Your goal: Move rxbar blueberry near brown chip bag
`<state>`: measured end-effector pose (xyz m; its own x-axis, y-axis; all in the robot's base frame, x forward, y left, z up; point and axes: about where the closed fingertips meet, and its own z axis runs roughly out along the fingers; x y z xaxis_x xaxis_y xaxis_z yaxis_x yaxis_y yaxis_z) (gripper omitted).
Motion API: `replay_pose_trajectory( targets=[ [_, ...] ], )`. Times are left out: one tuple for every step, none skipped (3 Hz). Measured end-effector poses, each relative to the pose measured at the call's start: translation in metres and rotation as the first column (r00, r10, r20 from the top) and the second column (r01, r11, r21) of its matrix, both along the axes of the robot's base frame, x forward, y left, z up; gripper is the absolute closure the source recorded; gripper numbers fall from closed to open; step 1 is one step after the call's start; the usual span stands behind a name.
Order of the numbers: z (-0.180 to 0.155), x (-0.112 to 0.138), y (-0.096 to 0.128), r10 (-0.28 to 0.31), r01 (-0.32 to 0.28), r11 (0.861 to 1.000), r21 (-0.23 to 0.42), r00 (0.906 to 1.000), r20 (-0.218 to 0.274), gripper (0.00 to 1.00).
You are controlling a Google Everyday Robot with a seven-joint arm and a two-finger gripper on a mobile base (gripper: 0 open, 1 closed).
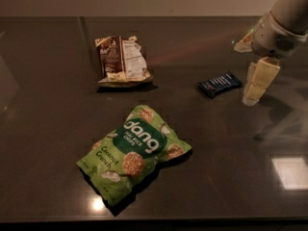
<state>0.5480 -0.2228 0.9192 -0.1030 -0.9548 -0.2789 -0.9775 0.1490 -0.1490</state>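
The rxbar blueberry, a small dark navy bar with pale lettering, lies flat on the dark table at the right of centre. The brown chip bag, crinkled with a white label panel, lies at the back, well left of the bar. My gripper hangs just to the right of the bar, open and empty, above the table. One pale finger points down close to the bar's right end. The other finger is partly hidden behind the wrist.
A large bright green "dang" bag lies in the front middle of the table. My arm comes in from the upper right corner. Bright light patches reflect off the table at the right front.
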Motion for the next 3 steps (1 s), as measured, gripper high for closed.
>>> replay_pose_trajectory(
  targets=[
    [-0.023,0.031,-0.005,0.042,-0.042,0.999,-0.004,0.9988,-0.025,0.00],
    [-0.047,0.052,-0.008,0.078,-0.079,0.997,-0.017,0.9955,-0.054,0.00],
    [-0.067,0.068,-0.008,0.106,-0.107,0.994,-0.017,0.9919,-0.070,0.00]
  ],
)
